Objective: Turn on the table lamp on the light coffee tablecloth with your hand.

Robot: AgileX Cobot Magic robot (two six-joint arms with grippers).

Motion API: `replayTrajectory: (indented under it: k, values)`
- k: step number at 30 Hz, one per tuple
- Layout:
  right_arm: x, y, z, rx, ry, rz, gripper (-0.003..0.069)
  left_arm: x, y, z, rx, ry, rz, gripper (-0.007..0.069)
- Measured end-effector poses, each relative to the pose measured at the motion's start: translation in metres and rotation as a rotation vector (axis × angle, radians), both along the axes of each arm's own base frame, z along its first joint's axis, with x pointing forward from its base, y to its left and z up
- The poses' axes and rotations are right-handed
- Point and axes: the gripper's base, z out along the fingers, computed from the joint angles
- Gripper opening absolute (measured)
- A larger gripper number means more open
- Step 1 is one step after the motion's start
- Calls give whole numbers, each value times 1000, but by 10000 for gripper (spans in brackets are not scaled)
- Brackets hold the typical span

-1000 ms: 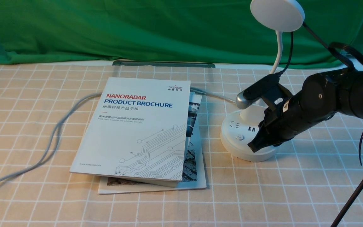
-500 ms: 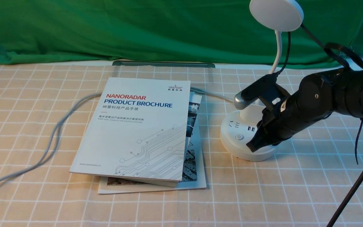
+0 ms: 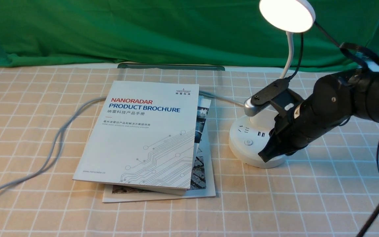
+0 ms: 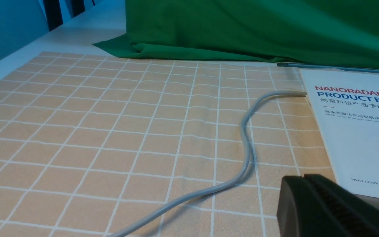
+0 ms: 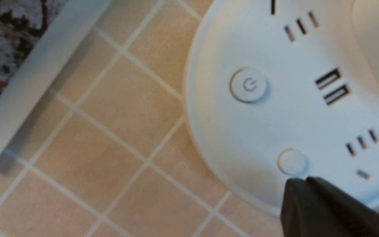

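2 grippers show, and only 1 is at work. Our left gripper (image 4: pixel 299 184), its black fingers apparently pressed together on nothing, hangs low over the light coffee tablecloth with its white grid (image 4: pixel 110 131). We judge it is parked aside because the job needs a single poke. Just ahead of its fingertips a grey power cable (image 4: pixel 247 141) snakes across. To their side lies a white glossy product brochure (image 4: pixel 357 131), stacked on a 2nd booklet (image 3: pixel 206 184).

Further right stands the white plastic table lamp (image 3: pixel 252 149), its disc head glowing, so we take the switching as done. Our right gripper (image 3: pixel 264 155) has its dark fingers closed into 1 blunt point, holding nothing, likely because a shut tip presses a small target better. That tip sits on the lamp's round base, right beside the plain round button (image 5: pixel 292 161). The power-symbol button (image 5: pixel 249 85) lies well beyond the fingertips.
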Motion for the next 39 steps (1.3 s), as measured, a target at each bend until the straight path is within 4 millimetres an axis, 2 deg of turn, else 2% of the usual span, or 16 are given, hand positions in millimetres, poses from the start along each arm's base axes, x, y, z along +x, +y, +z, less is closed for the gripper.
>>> replayTrajectory:
  k: [1, 2, 4, 6, 7, 11, 14, 15, 16, 19, 23, 27, 30, 36, 38, 39]
  values:
    - [-6, -5, 16, 21, -29, -20, 30, 0, 0, 0, 0, 0, 0, 21]
    - [-7, -7, 22, 28, -42, -25, 30, 0, 0, 0, 0, 0, 0, 21]
    - [-27, -20, 51, 68, -109, -57, 30, 0, 0, 0, 0, 0, 0, 21]
    - [-51, -33, 64, 95, -157, -77, 30, 0, 0, 0, 0, 0, 0, 21]
    - [-55, -35, 69, 102, -174, -78, 30, 0, 0, 0, 0, 0, 0, 21]
    - [-115, -59, 93, 189, -352, -96, 30, 0, 0, 0, 0, 0, 0, 21]
    - [-149, -73, 105, 247, -470, -103, 30, 0, 0, 0, 0, 0, 0, 21]
    - [-154, -75, 108, 256, -489, -102, 30, 0, 0, 0, 0, 0, 0, 21]
    - [-171, -82, 113, 304, -532, -128, 31, 0, 0, 0, 0, 0, 0, 21]
    - [-195, -92, 123, 379, -604, -158, 34, 0, 0, 0, 0, 0, 0, 21]
    - [-216, -100, 134, 459, -686, -180, 38, 0, 0, 0, 0, 0, 0, 21]
    - [-227, -105, 132, 485, -740, -178, 43, 0, 0, 0, 0, 0, 0, 21]
    - [-232, -107, 120, 503, -777, -179, 57, 0, 0, 0, 0, 0, 0, 21]
    - [-229, -108, 87, 565, -919, -190, 74, 0, 0, 0, 0, 0, 0, 21]
    - [-230, -110, 61, 603, -978, -211, 84, 0, 0, 0, 0, 0, 0, 21]
    - [-231, -111, 61, 611, -992, -214, 85, 0, 0, 0, 0, 0, 0, 21]
